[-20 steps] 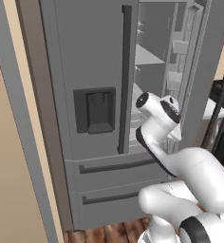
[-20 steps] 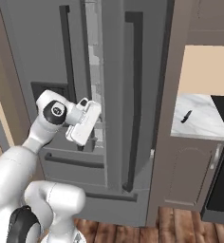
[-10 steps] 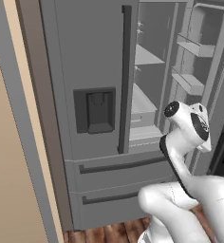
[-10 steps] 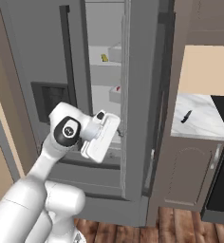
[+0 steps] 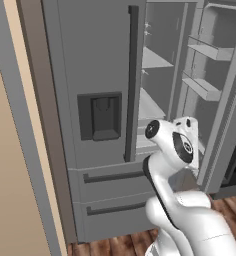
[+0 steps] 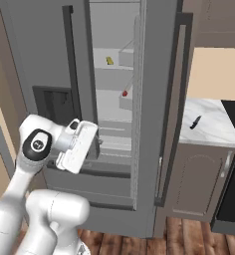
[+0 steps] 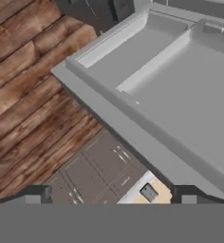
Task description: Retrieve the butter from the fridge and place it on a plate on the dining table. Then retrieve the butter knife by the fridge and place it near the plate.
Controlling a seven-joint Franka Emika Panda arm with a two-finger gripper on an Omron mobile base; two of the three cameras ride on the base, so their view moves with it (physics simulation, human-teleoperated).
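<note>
The grey fridge stands in front of me with its left door shut and its right door swung wide open. On an upper inner shelf lies the butter, a small yellow stick, with a tiny red item one shelf lower. My gripper hangs low in front of the open compartment, well below the butter. In the hand view the gripper is open and holds nothing. The butter knife lies dark on the marble counter right of the fridge. The plate and dining table are out of view.
The open door's inner bins jut out on the right. Two lower drawers sit under the doors. A beige wall closes the left side. A dark oven stands far right on the wood floor.
The fridge's right door has swung from a narrow gap to wide open, uncovering the shelves and the butter. My hand has moved back from the fridge and lower, jaws staying open.
</note>
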